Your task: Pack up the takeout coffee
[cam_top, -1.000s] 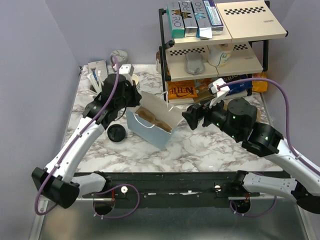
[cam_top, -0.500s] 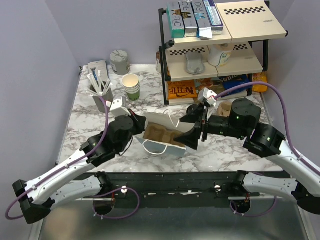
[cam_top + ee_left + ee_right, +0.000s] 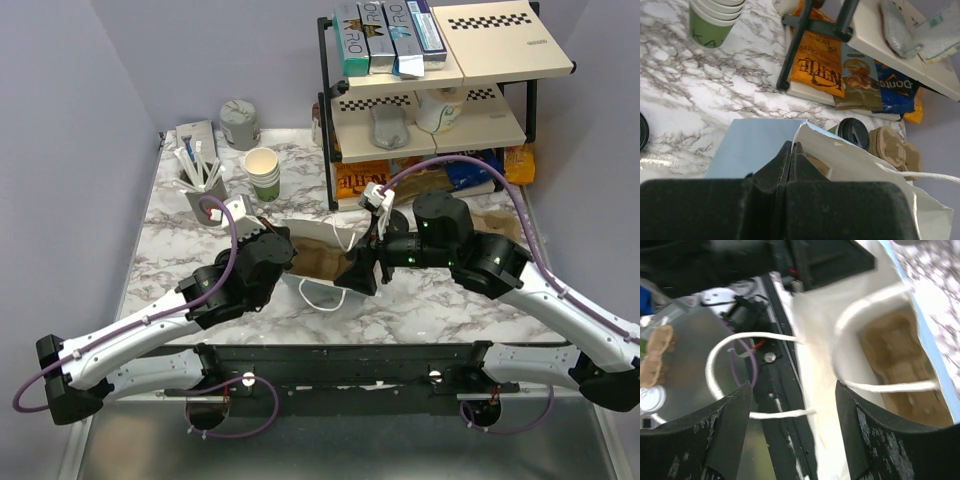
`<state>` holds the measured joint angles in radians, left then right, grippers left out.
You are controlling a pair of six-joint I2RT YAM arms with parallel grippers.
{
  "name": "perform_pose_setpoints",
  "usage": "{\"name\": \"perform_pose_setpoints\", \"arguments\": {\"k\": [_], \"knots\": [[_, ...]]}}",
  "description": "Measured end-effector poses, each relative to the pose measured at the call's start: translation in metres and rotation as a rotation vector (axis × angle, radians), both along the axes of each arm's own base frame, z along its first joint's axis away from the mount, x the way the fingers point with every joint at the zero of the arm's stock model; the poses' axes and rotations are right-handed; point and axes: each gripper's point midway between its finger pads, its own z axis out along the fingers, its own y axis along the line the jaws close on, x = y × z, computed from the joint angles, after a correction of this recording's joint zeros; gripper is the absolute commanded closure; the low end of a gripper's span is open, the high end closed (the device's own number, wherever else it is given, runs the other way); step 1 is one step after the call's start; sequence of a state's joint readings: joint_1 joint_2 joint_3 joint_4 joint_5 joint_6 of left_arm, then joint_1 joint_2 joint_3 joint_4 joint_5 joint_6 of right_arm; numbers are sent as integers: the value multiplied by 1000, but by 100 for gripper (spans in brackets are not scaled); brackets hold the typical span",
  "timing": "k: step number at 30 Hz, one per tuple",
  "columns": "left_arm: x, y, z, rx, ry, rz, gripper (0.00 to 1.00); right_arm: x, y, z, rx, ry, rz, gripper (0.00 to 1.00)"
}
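My left fingers (image 3: 777, 165) pinched the one paper bag (image 3: 755, 142), one pulp tray (image 3: 900, 365) inside; right fingers (image 3: 725, 440) gaped wide; one takeout coffee (image 3: 854, 132) outside.

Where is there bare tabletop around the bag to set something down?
Free: the marble in front of the bag, and the patch behind it between the cup stack and the rack. Crowded: right of the bag, where the coffee and a cardboard tray sit.
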<state>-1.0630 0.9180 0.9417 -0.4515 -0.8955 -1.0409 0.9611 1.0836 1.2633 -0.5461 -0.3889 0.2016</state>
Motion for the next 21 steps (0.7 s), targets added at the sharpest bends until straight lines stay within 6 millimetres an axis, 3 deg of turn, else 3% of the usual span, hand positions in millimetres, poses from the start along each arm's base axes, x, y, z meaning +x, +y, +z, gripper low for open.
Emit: {"name": "perform_pose_setpoints", "arguments": {"k": [3, 9, 11, 13, 16, 21], "knots": [[1, 8, -3, -11, 30, 63, 100, 10, -6, -10, -49, -1, -69, 25], [-1, 16, -5, -31, 36, 112, 100, 17, -22, 10, 5, -62, -157, 28], [-1, 14, -7, -34, 26, 101, 100, 21, -21, 7, 12, -53, -186, 32], [-1, 13, -11, -26, 24, 88, 100, 30, -19, -5, -1, -26, -236, 35], [-2, 11, -11, -30, 21, 76, 100, 43, -16, -41, -76, 34, -306, 36], [-8, 11, -15, -39, 3, 22, 100, 41, -23, -92, -191, 76, -338, 35]]}}
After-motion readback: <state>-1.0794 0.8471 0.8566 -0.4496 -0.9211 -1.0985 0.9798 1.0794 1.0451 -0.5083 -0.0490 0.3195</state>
